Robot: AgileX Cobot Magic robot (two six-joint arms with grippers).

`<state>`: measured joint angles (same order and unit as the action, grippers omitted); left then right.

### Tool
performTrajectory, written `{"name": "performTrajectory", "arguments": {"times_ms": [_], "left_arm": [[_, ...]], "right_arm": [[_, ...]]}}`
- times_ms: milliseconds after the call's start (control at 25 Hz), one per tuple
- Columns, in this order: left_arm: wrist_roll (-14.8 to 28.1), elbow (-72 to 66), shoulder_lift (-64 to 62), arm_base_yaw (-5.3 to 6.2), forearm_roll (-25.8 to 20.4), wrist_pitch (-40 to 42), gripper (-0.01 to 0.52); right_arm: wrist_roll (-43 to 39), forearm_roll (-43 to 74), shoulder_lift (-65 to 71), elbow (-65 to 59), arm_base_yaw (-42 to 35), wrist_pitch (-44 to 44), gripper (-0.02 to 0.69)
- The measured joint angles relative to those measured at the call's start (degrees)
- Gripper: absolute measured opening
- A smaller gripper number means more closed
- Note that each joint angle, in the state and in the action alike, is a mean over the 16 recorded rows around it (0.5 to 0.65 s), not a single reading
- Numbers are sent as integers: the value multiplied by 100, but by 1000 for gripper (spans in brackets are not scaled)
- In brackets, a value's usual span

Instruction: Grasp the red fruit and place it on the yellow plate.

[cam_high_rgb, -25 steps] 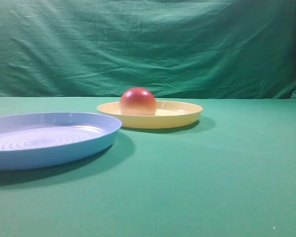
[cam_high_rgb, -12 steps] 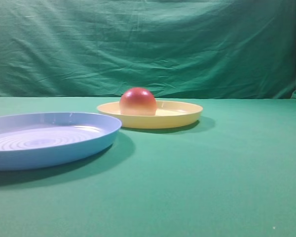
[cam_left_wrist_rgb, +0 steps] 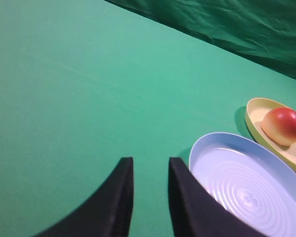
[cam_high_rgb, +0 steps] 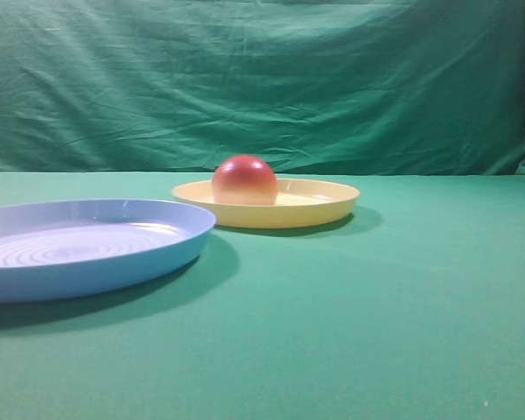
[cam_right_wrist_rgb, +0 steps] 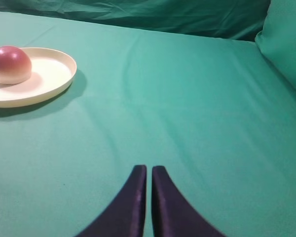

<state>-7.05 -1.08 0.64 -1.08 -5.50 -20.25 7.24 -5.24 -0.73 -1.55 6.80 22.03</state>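
The red fruit point(cam_high_rgb: 244, 179) rests on the left part of the yellow plate point(cam_high_rgb: 328, 208), deep red on top and orange at its base. The same fruit point(cam_left_wrist_rgb: 283, 126) on the plate point(cam_left_wrist_rgb: 254, 118) shows at the right edge of the left wrist view, and fruit point(cam_right_wrist_rgb: 10, 64) and plate point(cam_right_wrist_rgb: 49, 79) appear at the upper left of the right wrist view. My left gripper point(cam_left_wrist_rgb: 151, 165) is open over bare cloth, beside the blue plate. My right gripper point(cam_right_wrist_rgb: 149, 171) is shut on nothing, far to the right of the yellow plate. Neither gripper appears in the exterior view.
A larger light blue plate point(cam_high_rgb: 35, 276) with concentric rings sits at the front left, close to the yellow plate; its rim point(cam_left_wrist_rgb: 207, 138) lies just right of my left fingers. Green cloth covers the table point(cam_high_rgb: 376, 306) and hangs as a backdrop point(cam_high_rgb: 262, 79).
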Motion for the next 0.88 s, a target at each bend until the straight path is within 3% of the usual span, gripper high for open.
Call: {"name": "performTrajectory", "arguments": {"times_ms": [880], "left_arm": [[0,0,0,0,0,0,157]], "right_arm": [[0,14,0,0,0,13,0]]}}
